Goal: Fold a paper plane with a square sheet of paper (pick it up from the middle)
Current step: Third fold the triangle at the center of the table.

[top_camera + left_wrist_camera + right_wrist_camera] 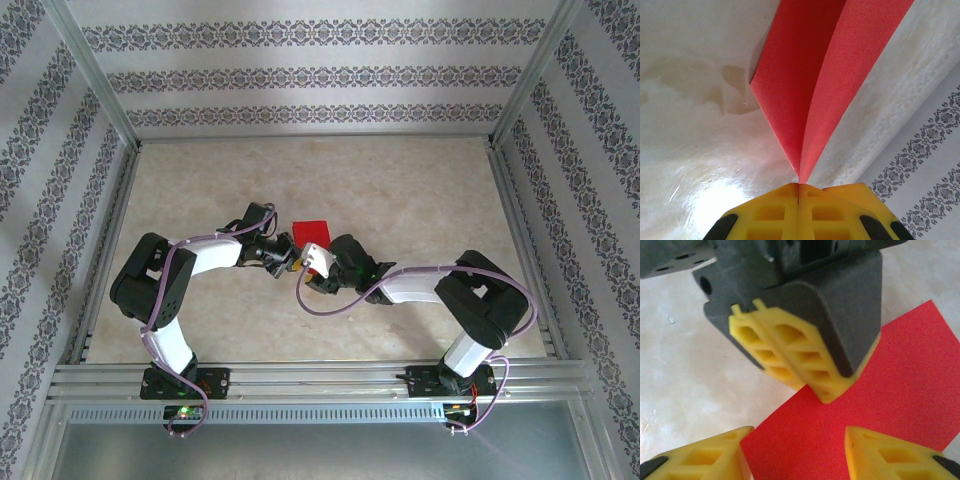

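near the middle of the tabletop (420,190), your red sheet of paper (805,75) is bowed into a v, with no plane shape yet; nearly all the folding looks left. your left hand (798,186) pinches it, fully closed; your right hand (797,445) hangs half open, holding nothing.

square sheet of paper (805,75): matt red paper | table (700,150): smooth, glossy | left hand (798,187): yellow matt plastic

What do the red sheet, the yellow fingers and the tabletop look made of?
Red sheet: thin paper, matte, faintly grainy; it holds a sharp crease. Yellow fingers: rigid plastic, matte, with moulded or printed hollow cells. Tabletop: smooth, glossy marble-patterned surface, likely laminate; it reflects light.
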